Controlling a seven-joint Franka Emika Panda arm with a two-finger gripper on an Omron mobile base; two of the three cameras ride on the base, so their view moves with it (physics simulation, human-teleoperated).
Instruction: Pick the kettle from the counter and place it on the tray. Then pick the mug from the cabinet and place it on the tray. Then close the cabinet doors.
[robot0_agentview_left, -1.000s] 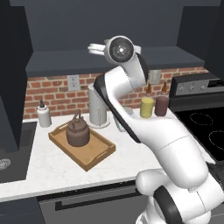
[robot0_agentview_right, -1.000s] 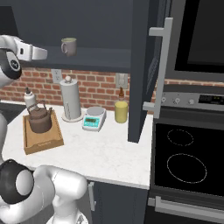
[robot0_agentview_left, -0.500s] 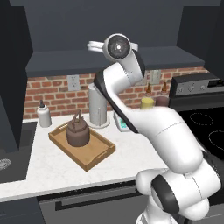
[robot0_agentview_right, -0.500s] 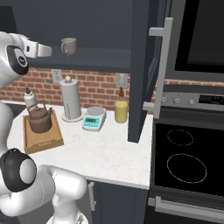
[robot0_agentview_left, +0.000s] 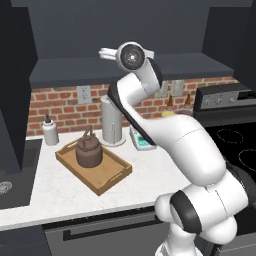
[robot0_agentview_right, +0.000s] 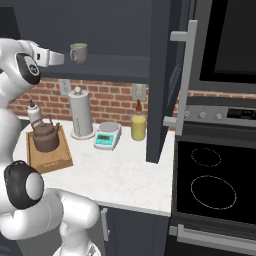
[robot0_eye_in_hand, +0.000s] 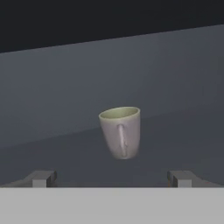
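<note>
my arm is raised to shelf height, my claw (robot0_eye_in_hand: 112, 177) level, jaws wide apart and holding nothing. the mug (robot0_eye_in_hand: 121, 131) stands on the cabinet (robot0_eye_in_hand: 175, 87) shelf at twelve o'clock ahead, handle toward me.

The arm has swung its hand higher and further toward the cabinet (robot0_agentview_right: 105, 30) over the last second. In the left base view the wrist, about 1 o'clock from the kettle (robot0_agentview_left: 89, 150) before, now sits about as high and a little further left, toward the picture's middle. In the right base view the gripper (robot0_agentview_right: 59, 58) has reached out at 3 o'clock toward the mug (robot0_agentview_right: 78, 52), closing most of the gap, apart from it.
</note>
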